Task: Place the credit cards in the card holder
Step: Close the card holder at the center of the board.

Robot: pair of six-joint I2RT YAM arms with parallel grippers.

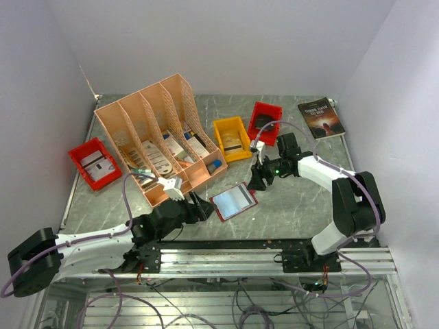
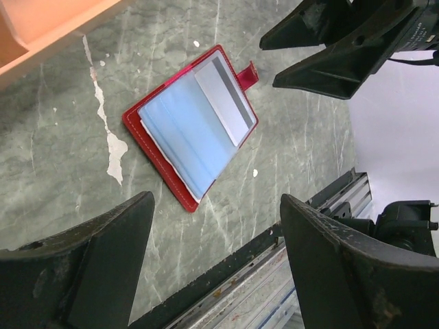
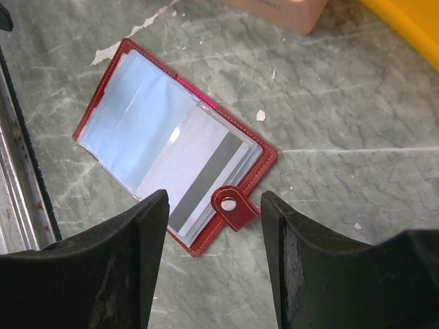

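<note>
Card holder (image 1: pixel 234 201) open, grey striped card (image 3: pixel 199 179) inside; book (image 1: pixel 321 117) title legible.

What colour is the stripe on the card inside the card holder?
The stripe is dark grey; the right wrist view shows it best.

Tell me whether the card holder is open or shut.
Open. The card holder lies spread flat, clear pockets up, snap tab unfastened, a card inside one pocket.
</note>
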